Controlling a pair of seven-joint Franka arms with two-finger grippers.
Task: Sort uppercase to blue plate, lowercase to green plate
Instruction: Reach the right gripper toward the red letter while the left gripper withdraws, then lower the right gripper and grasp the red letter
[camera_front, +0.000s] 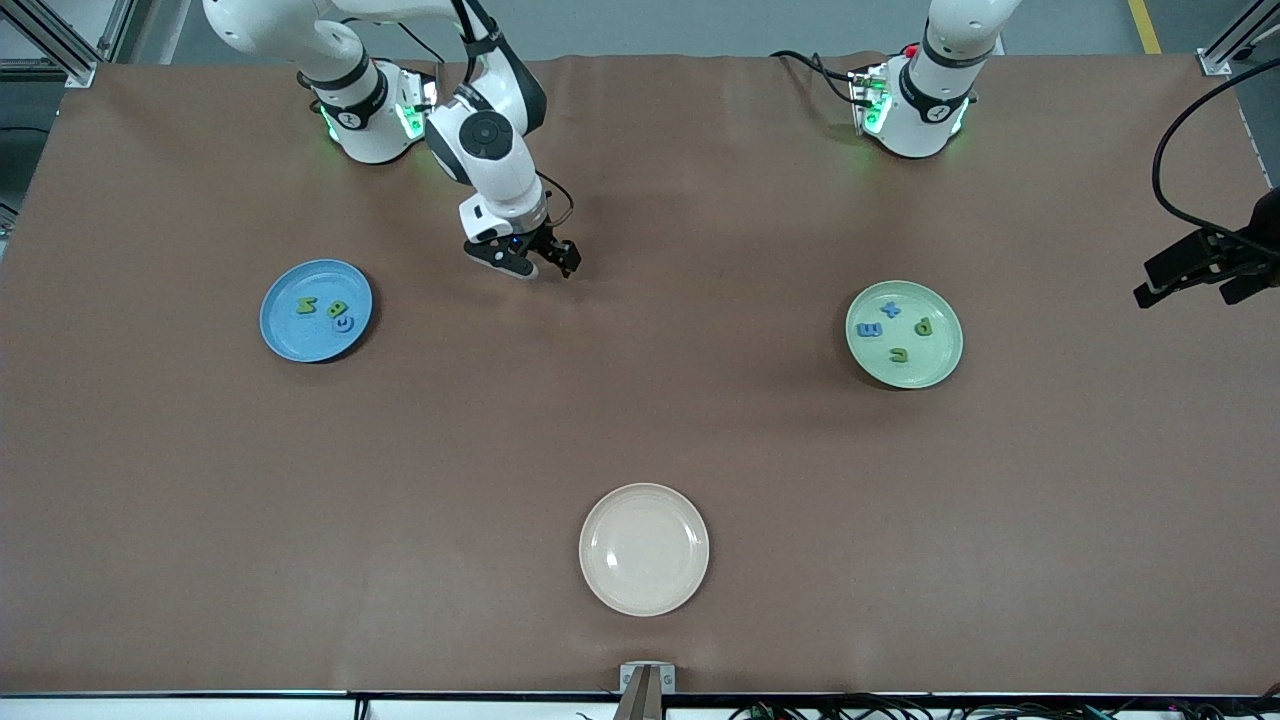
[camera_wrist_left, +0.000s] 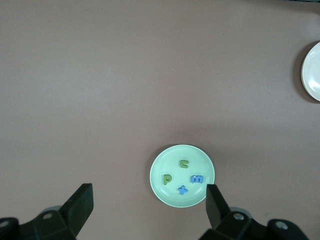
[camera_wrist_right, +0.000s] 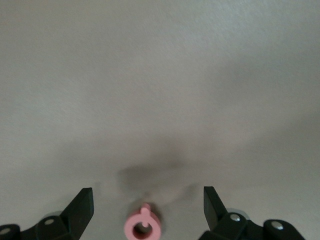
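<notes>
One uppercase letter remains unsorted: the pink round Q (camera_wrist_right: 143, 227) lies flat on the table, at the bottom centre of the right wrist view, squarely between the spread, empty fingers of the right gripper (camera_front: 537, 262), which hangs low over it in the upper middle of the front view. A straight descent should bracket it. The blue plate (camera_front: 283, 335), middle left, holds three letters; the green plate (camera_front: 935, 358), middle right, holds four. The left gripper (camera_wrist_left: 150, 207) waits high above the green plate, released and empty.
</notes>
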